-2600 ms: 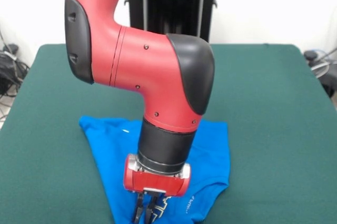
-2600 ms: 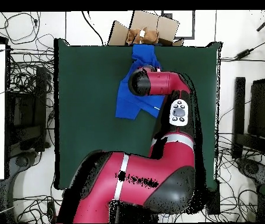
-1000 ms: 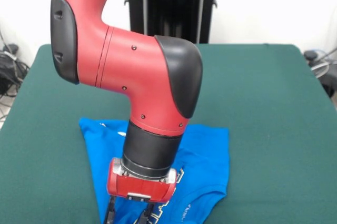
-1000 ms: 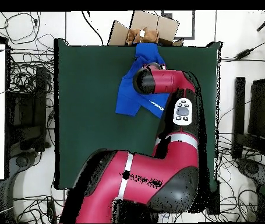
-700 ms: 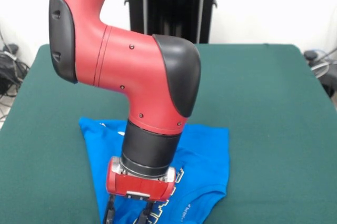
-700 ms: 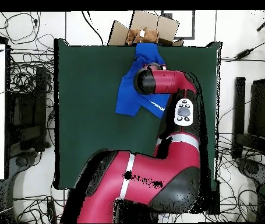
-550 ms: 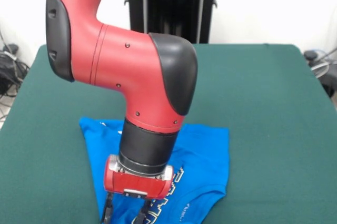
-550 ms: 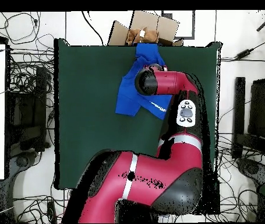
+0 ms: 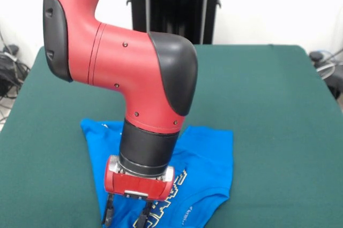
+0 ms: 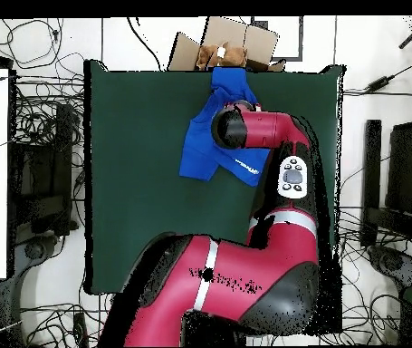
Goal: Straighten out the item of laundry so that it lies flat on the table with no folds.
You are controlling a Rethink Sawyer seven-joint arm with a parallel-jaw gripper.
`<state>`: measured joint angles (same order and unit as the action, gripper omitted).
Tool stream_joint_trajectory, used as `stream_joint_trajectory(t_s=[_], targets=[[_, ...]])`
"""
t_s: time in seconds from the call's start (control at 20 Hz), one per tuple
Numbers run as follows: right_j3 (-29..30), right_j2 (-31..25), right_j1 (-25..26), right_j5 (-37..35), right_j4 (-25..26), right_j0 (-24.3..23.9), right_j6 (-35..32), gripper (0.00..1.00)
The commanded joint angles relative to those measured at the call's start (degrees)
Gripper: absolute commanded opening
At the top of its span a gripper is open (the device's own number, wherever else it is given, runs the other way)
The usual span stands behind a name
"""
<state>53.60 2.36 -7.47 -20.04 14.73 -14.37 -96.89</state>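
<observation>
the fingers [image 9: 126,214] stood apart, two dark tips pointing down with a clear gap between them and nothing clamped, low over the near part of the blue t-shirt [image 9: 206,156]. whether the tips touched the cloth could not be told, as they reached the picture's bottom edge. above them sat the red wrist block and the black collar, then the heavy red arm [image 9: 123,73] bending up and away, hiding the middle of the shirt.

the t-shirt lay on the green bench [image 9: 268,110], toward its near side in the front view. in the overhead view the shirt [image 10: 198,145] ran up to the bench [image 10: 128,181] edge, and part of it seemed to hang over beside a cardboard box [image 10: 245,38]. white lettering showed beside the wrist. the far edge lay fairly smooth, but the near hem curled and the shape narrowed - not yet flat.

the risk, as i judged it: a pinch taking two layers at once would only drag the fold along. a pull toward the edge could slide the overhanging cloth off the bench - its own weight would help.
</observation>
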Motion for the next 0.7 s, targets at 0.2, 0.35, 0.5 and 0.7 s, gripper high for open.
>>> stream_joint_trajectory(t_s=[0.2, 0.35, 0.5, 0.7], targets=[[11.0, -1.2, 6.8, -12.0, 1.1, 0.7, -2.0, 1.00], [10.9, -0.7, 7.1, -10.9, 1.2, 1.1, -2.8, 1.00], [11.7, -0.7, 6.8, -10.0, 1.2, 1.1, -3.4, 1.00], [13.2, -0.8, 5.8, -9.6, 1.1, 0.7, -3.6, 1.00]])
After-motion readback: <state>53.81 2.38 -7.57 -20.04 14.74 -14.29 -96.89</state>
